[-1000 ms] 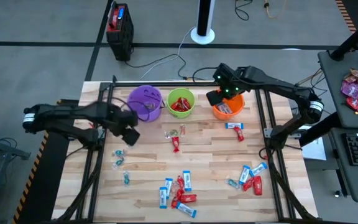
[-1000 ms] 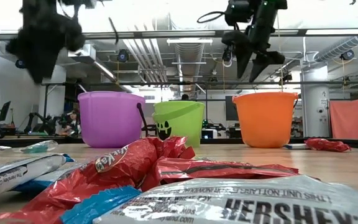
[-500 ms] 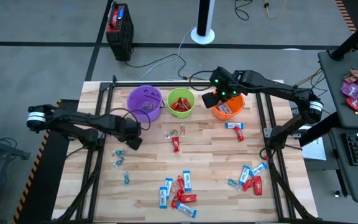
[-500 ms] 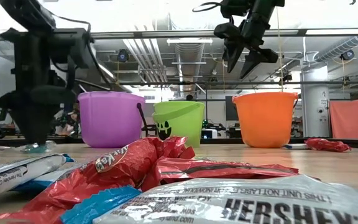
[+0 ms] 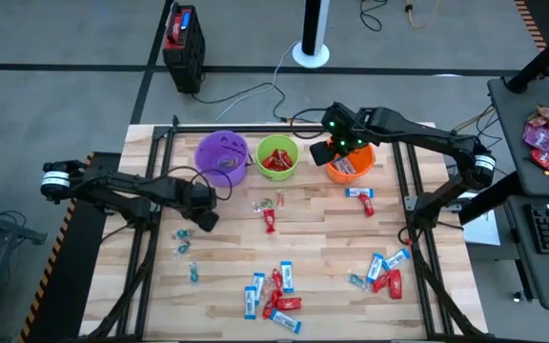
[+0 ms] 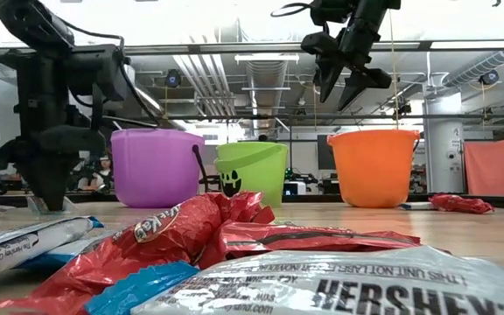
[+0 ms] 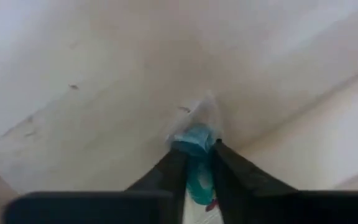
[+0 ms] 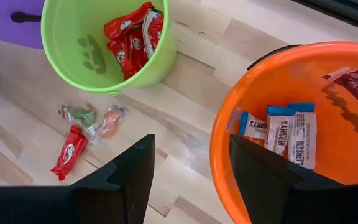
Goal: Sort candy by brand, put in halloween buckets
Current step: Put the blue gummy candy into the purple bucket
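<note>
The left claw (image 7: 197, 163), down near the tabletop's (image 5: 322, 257) left edge, has just pinched shut on a teal twisted candy (image 7: 197, 138), ready for a bucket; the right claw (image 8: 188, 163) hangs open above the orange bucket (image 8: 278, 56)

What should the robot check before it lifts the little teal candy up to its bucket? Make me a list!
1. Left tool closed on the teal candy: ok, the fingers pinch it against the table.
2. Only one candy in the grip: ok, as far as the wrist view shows.
3. Purple bucket upright and open: ok.
4. Way to the purple bucket free: ok, the right tool hangs open by the orange bucket.
5. Which candy belongs in the purple bucket: cannot tell.
</note>
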`<action>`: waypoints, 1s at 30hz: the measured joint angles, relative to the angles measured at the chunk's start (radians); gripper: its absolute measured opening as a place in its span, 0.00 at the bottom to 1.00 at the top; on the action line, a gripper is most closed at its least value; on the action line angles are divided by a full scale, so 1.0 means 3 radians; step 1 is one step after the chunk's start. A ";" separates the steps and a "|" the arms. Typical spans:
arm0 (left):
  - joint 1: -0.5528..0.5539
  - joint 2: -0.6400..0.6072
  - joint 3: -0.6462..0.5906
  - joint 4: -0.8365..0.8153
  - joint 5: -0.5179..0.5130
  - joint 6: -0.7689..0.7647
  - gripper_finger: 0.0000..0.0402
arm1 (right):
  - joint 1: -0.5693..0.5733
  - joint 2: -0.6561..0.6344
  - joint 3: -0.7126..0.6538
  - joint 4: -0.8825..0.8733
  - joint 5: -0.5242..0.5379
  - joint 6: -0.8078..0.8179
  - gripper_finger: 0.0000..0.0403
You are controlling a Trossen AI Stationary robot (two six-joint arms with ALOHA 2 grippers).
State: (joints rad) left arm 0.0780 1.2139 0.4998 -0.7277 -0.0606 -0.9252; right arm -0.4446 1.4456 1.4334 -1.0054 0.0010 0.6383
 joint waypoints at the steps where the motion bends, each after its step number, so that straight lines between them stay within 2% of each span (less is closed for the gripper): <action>1: -0.0003 -0.0005 0.0030 -0.0031 0.0028 0.0033 0.04 | 0.0000 0.0000 0.0000 0.0000 0.0001 -0.0002 0.49; 4: -0.0013 -0.0030 0.0222 -0.0307 0.0226 0.0145 0.03 | 0.0000 0.0000 0.0000 0.0001 0.0001 -0.0016 0.49; 6: -0.0038 -0.0070 0.0464 -0.0693 0.0421 0.0237 0.03 | 0.0000 0.0000 0.0000 0.0001 0.0001 -0.0030 0.49; 8: -0.0101 -0.0129 0.0798 -0.1186 0.0565 0.0324 0.01 | 0.0000 0.0000 0.0000 0.0000 0.0002 -0.0036 0.49; 11: -0.0178 -0.0274 0.1395 -0.1632 0.0522 0.0531 0.01 | 0.0000 0.0000 0.0000 0.0001 0.0001 -0.0071 0.49; 13: -0.0158 -0.0365 0.1761 -0.1651 0.0294 0.0771 0.00 | 0.0002 0.0000 0.0000 0.0001 0.0001 -0.0075 0.49; 16: -0.0009 -0.0469 0.2183 -0.1388 -0.0407 0.1279 0.00 | 0.0027 0.0000 -0.0001 0.0002 0.0001 -0.0075 0.49; 18: 0.0203 -0.0487 0.2338 -0.1179 -0.0844 0.1650 0.00 | 0.0062 0.0000 -0.0001 0.0002 -0.0005 -0.0064 0.49; 20: 0.0564 -0.0457 0.2417 -0.1010 -0.0968 0.1988 0.00 | 0.0109 0.0000 -0.0001 0.0005 -0.0034 -0.0005 0.49; 22: 0.0968 -0.0385 0.2438 -0.0906 -0.0811 0.2262 0.00 | 0.0167 0.0000 -0.0001 0.0043 -0.0131 0.0055 0.49; 26: 0.1662 -0.0128 0.2354 -0.0766 -0.0180 0.2625 0.00 | 0.0341 0.0000 -0.0001 0.0224 -0.0439 0.0425 0.48; 28: 0.1882 0.0050 0.2322 -0.0744 0.0053 0.2726 0.00 | 0.0472 0.0000 0.0000 0.0370 -0.0528 0.0595 0.48; 30: 0.1998 0.0216 0.2295 -0.0745 0.0117 0.2791 0.00 | 0.0624 0.0010 0.0042 0.0455 -0.0517 0.0738 0.47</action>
State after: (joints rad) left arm 0.6775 1.2788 1.1883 -0.9513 -0.0255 -0.0878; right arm -0.2574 1.4485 1.4461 -0.8687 -0.1541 0.8598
